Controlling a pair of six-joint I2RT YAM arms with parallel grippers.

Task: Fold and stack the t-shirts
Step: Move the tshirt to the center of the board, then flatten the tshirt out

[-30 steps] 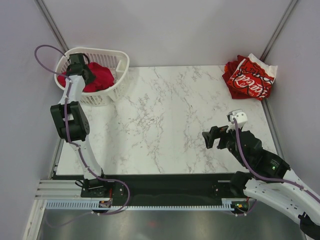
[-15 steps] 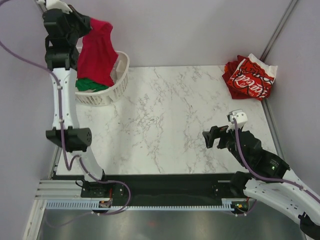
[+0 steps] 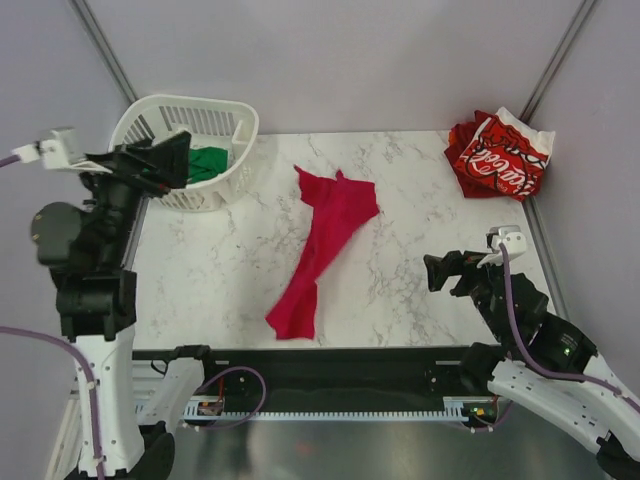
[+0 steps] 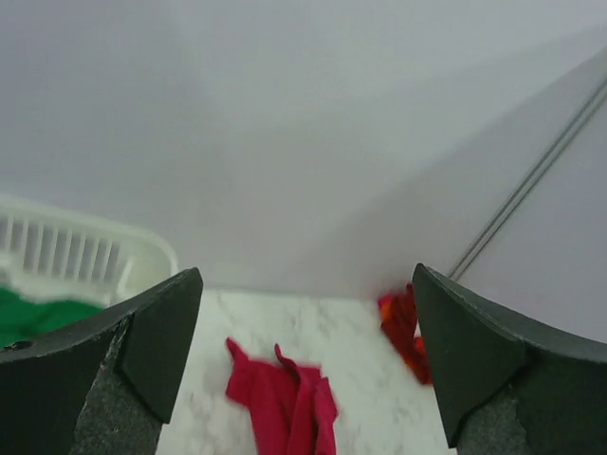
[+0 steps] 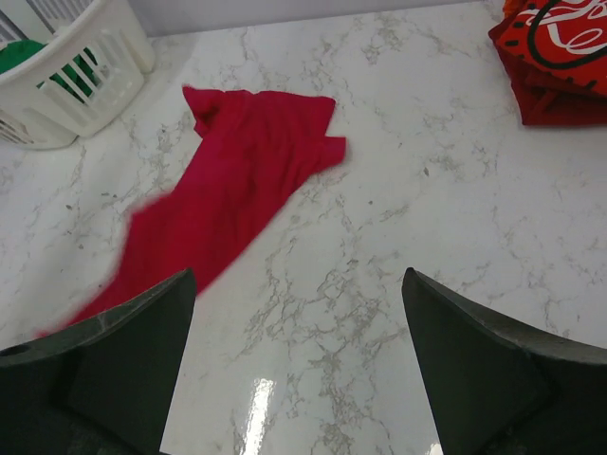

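Our left claw (image 4: 305,275) hangs raised at the table's left side, jaws spread wide with nothing between them. Our right claw (image 5: 296,277) hovers over the near right of the marble table (image 3: 420,210), equally agape and empty. Just beyond the left claw we see one white slatted basket (image 3: 190,103) at the far left corner, with the green tee (image 3: 207,163) bunched inside it. We count three tees: that green one, the crimson tee (image 3: 325,235) sprawled in a long diagonal strip across the table's middle, and the red-and-white lettered tee (image 3: 500,155) bundled at the far right corner.
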